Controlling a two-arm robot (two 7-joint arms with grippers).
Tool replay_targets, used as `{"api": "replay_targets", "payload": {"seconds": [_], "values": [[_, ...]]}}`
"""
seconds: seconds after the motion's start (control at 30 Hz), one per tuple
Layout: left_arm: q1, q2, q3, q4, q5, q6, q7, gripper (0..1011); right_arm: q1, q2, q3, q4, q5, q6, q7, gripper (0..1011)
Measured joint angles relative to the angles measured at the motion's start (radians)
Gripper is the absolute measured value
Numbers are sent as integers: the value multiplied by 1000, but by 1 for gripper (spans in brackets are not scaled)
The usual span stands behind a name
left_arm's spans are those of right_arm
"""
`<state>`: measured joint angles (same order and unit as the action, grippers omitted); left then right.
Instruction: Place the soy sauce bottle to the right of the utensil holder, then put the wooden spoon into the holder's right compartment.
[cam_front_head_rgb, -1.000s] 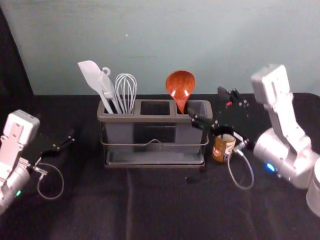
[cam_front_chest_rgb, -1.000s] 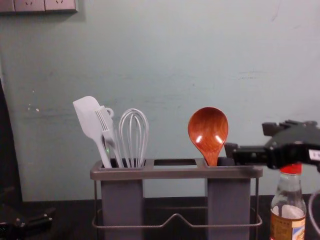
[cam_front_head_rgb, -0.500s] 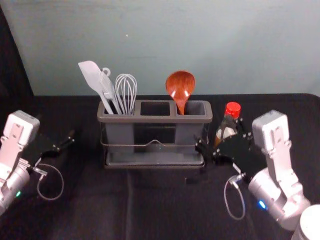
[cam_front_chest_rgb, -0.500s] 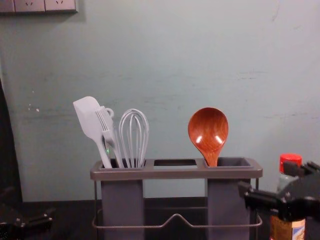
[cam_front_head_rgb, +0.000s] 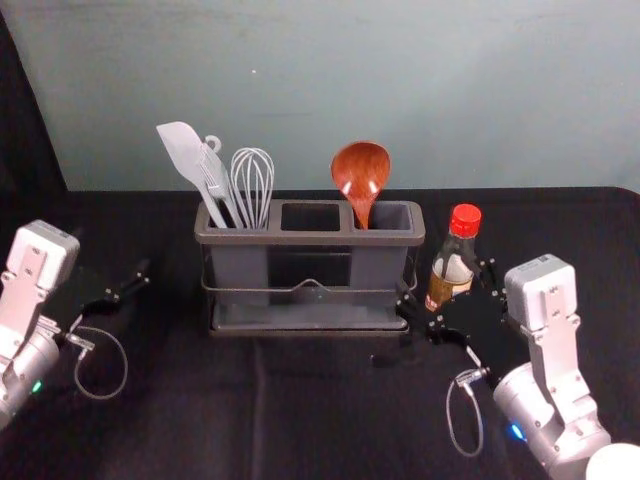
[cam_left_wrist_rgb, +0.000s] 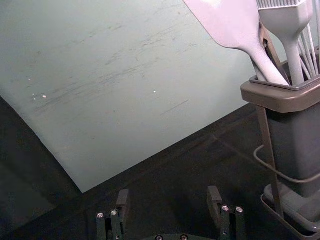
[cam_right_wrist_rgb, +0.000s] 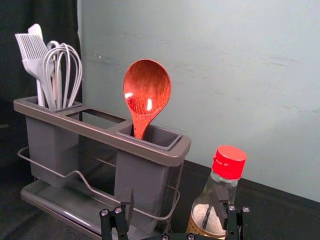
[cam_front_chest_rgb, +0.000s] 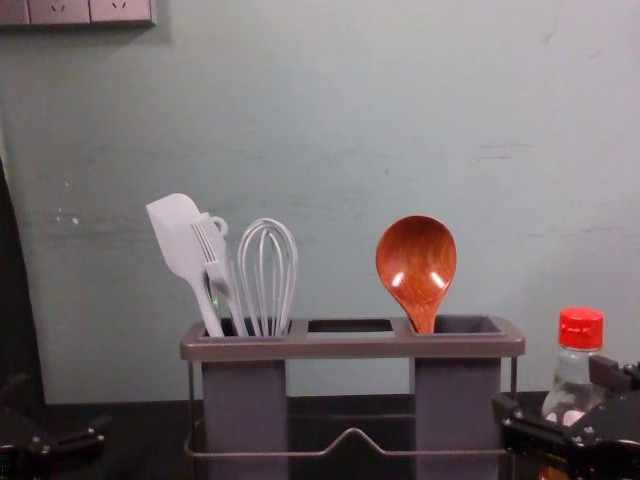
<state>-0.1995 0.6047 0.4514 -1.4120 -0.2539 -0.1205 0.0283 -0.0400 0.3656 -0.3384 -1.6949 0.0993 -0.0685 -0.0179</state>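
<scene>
In the head view my right gripper (cam_front_head_rgb: 447, 297) is low at the holder's right front, in front of the soy sauce bottle (cam_front_head_rgb: 464, 222). The red-capped bottle stands upright beside the holder's right end. In the right wrist view the right gripper (cam_right_wrist_rgb: 172, 212) is open, one finger overlapping the bottle (cam_right_wrist_rgb: 229, 162). The wooden spoon (cam_front_head_rgb: 361, 170) rests bowl-up in the right compartment of the grey utensil holder (cam_front_head_rgb: 310, 238). My left gripper (cam_front_head_rgb: 129, 287) stays parked at the left; in the left wrist view the left gripper (cam_left_wrist_rgb: 167, 202) is open with nothing between its fingers.
A white spatula (cam_front_head_rgb: 181, 150), a white brush and a whisk (cam_front_head_rgb: 252, 182) stand in the holder's left compartment. A wall (cam_front_head_rgb: 450, 80) rises behind the dark-covered table (cam_front_head_rgb: 300, 420). Power sockets (cam_front_chest_rgb: 90, 12) are on the wall.
My right gripper has come down and back from above the holder's right compartment to in front of the bottle. The spoon, bottle and left arm look unmoved.
</scene>
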Motion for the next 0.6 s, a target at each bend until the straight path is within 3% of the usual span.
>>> {"api": "replay_targets", "payload": {"seconds": [0.27, 0.6], "values": [[0, 0, 0, 0, 0, 0, 0, 1012, -8, -23, 19, 1, -19, 14, -6, 1004], [0, 0, 0, 0, 0, 0, 0, 1011, -8, -21, 16, 0, -18, 14, -6, 1004]]}}
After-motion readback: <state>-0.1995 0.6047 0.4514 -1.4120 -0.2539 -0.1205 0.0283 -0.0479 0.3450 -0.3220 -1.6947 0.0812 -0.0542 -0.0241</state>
